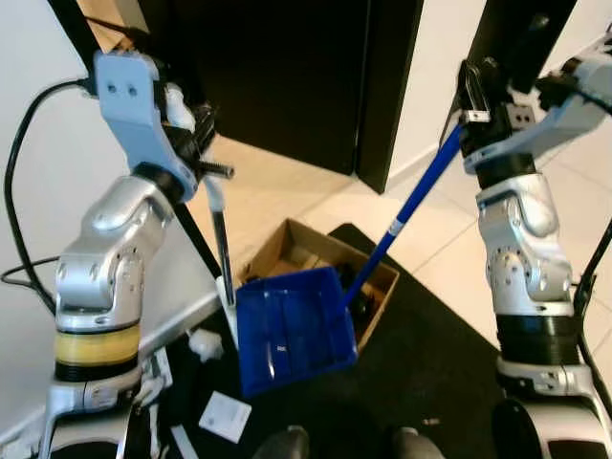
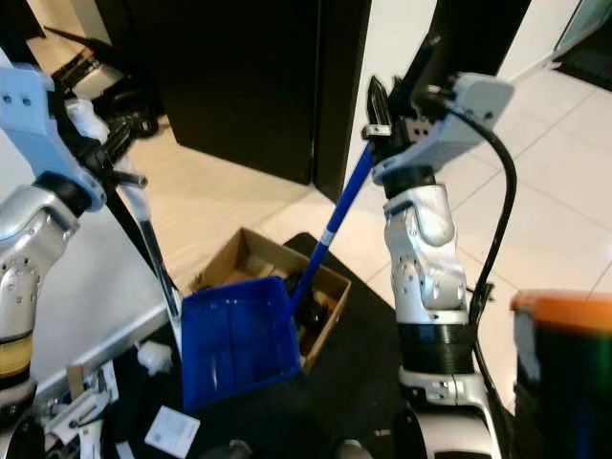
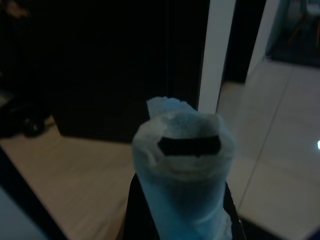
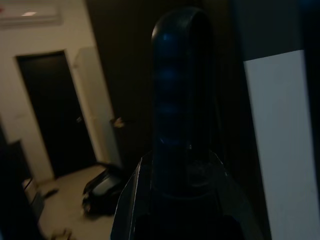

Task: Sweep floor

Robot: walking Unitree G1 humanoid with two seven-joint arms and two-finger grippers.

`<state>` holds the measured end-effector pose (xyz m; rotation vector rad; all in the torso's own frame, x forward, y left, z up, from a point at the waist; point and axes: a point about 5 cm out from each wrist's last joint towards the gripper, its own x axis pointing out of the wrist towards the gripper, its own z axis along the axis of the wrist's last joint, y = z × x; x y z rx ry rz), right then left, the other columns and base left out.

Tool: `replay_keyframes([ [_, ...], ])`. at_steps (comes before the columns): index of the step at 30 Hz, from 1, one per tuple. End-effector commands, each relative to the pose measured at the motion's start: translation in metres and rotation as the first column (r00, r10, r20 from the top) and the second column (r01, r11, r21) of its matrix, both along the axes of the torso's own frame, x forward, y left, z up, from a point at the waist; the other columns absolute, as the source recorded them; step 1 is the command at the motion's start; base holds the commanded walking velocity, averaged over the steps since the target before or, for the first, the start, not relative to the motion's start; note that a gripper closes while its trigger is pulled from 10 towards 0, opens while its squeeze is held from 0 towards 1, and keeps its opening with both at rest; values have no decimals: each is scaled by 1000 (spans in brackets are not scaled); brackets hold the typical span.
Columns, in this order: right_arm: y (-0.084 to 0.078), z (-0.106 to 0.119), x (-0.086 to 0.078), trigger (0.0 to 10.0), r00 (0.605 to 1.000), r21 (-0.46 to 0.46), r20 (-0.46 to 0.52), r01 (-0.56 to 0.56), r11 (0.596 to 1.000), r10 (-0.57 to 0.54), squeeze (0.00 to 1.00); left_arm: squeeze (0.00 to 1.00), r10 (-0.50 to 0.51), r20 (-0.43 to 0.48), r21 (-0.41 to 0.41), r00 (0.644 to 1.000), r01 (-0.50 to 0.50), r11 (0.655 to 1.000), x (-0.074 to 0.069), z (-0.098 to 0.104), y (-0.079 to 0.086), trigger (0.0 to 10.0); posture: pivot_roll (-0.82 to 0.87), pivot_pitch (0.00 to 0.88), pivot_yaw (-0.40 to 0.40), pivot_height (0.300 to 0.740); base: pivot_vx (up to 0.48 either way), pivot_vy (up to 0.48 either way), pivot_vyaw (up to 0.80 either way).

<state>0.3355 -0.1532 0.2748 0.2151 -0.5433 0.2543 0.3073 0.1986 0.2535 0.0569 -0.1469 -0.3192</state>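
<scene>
Black mat [image 1: 421,363] spans lower frame w/ cardboard box [image 1: 287,244] at center; blue dustpan [image 1: 292,330] tilts over box. Right gripper [image 1: 470,100], upper right, clamps dustpan's blue handle [image 1: 406,206]. Left gripper [image 1: 203,143], upper left, clamps grey broom stick [image 1: 222,244].

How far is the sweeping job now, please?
Not done yet: the blue dustpan hangs tilted over the cardboard box. The right hand holds its handle, and the left hand holds the grey broom. White paper scraps remain on the floor.
</scene>
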Motion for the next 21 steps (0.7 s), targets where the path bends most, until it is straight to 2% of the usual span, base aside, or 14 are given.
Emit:
replay_keyframes([
  [1,0,6,-5,10000,999,-14,29,-19,1000,19,0,0,-19,27,64,999,17,998,-6,7,0,10000,165,106,43,740,0,0,0],
  [6,5,-5,-6,10000,998,-53,-17,-61,997,60,0,0,-42,-34,83,999,45,996,-9,-18,-2,10000,161,105,41,740,0,0,0],
  [9,9,-17,-7,10000,995,-77,-63,-77,994,72,0,0,-30,-69,50,997,34,998,-10,-35,-3,10000,160,105,41,740,0,0,0],
  [12,9,-22,-9,10000,995,-86,-83,-71,994,64,0,0,-8,-94,24,996,10,1000,-11,-44,-4,10000,147,103,38,740,0,0,0],
  [13,9,-22,-9,10000,995,-86,-83,-71,994,64,0,0,-8,-94,24,996,10,1000,-11,-44,-4,10000,147,103,38,740,0,0,0],
  [15,5,-24,-10,10000,995,-88,-87,-58,994,50,0,0,-6,-106,-39,994,2,999,-13,-43,-9,10000,146,98,33,740,0,0,0],
  [21,2,-22,-9,10000,996,-85,-82,-42,996,36,0,0,-13,-130,-75,991,3,997,-16,-47,-17,10000,144,90,28,740,0,0,0],
])
